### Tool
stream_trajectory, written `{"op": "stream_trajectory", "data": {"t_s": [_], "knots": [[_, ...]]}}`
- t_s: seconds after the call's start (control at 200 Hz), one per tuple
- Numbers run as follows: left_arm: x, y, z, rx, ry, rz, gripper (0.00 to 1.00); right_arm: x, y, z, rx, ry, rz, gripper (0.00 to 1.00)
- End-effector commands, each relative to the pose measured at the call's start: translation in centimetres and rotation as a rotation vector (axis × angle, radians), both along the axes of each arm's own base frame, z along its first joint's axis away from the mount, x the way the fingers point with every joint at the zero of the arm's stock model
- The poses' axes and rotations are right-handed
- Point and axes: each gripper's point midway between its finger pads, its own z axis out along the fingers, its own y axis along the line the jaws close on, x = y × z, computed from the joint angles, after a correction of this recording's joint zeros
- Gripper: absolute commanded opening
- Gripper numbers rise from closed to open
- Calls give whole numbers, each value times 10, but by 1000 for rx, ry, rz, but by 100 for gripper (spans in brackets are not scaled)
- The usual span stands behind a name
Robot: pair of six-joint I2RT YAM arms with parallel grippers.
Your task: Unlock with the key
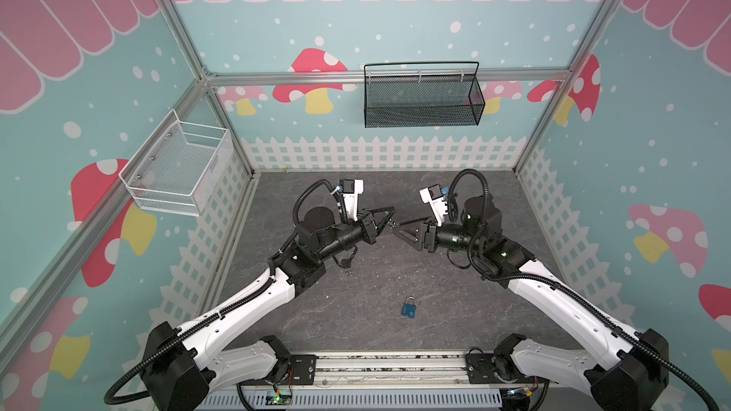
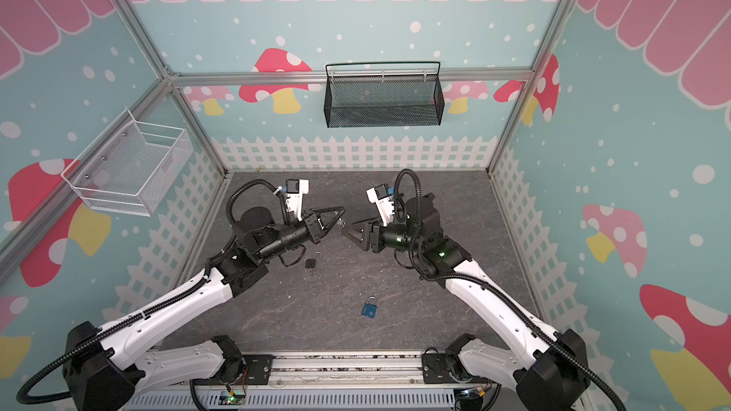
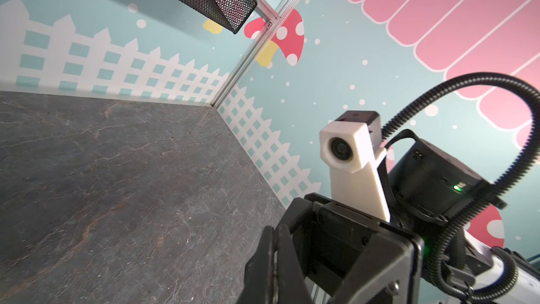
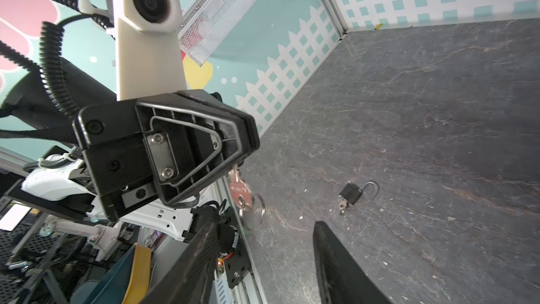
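Note:
My left gripper [image 1: 389,217] [image 3: 274,247] is shut on a silver key [image 4: 239,190], which hangs from its tips with a key ring [image 4: 252,212] below it. It is raised above the middle of the floor. My right gripper [image 1: 400,228] [image 4: 261,229] faces it tip to tip, just short of the key, open with nothing between its fingers. A blue padlock [image 1: 410,309] [image 2: 370,307] lies flat nearer the front, its shackle closed. A black padlock [image 2: 312,260] [image 4: 355,193] lies under the left arm, with its shackle swung open and small keys at its base.
A black mesh basket [image 1: 421,98] hangs on the back wall and a white wire basket [image 1: 178,168] on the left wall. The dark stone-pattern floor [image 1: 435,302] is walled on three sides. A metal rail [image 1: 387,367] runs along the front.

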Motion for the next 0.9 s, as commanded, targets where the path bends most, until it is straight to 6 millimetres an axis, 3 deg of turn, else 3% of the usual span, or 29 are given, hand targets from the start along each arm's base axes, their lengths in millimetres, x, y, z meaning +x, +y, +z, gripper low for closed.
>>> {"op": "stream_trajectory", "data": {"t_s": [0.0, 0.5, 0.895], "knots": [[-8, -2, 18, -37, -57, -38, 0, -7, 7, 20, 78, -32, 76, 54], [-11, -7, 20, -38, -72, -68, 0, 4, 9, 27, 133, -28, 59, 36], [-9, -4, 23, -49, -87, -48, 0, 5, 12, 19, 153, 14, 74, 22]]}}
